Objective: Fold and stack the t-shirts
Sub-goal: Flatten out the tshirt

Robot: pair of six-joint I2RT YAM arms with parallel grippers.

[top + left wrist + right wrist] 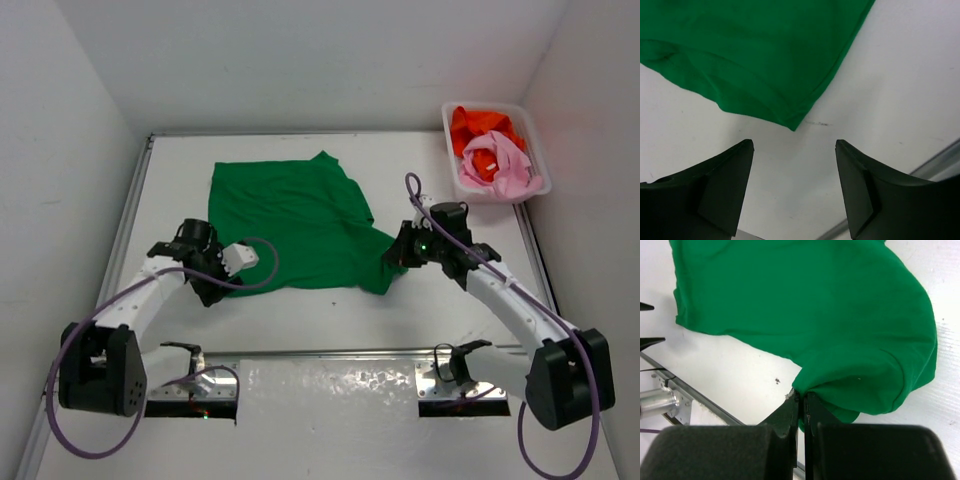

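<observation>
Green t-shirt (290, 220) flat on the table (330, 320), left of centre | right end effector (802, 396) pinches its near-right corner | left end effector (794, 146) wide, empty, just off near-left corner | risk: one-sided pull skews cloth

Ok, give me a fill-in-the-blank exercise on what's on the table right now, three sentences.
1. The right gripper is ____ on the green t-shirt.
2. The left gripper stands open and holds ____.
3. The orange t-shirt and the pink t-shirt lie in the white basket at the far ____ corner of the table.

Missing words: shut; nothing; right.
</observation>
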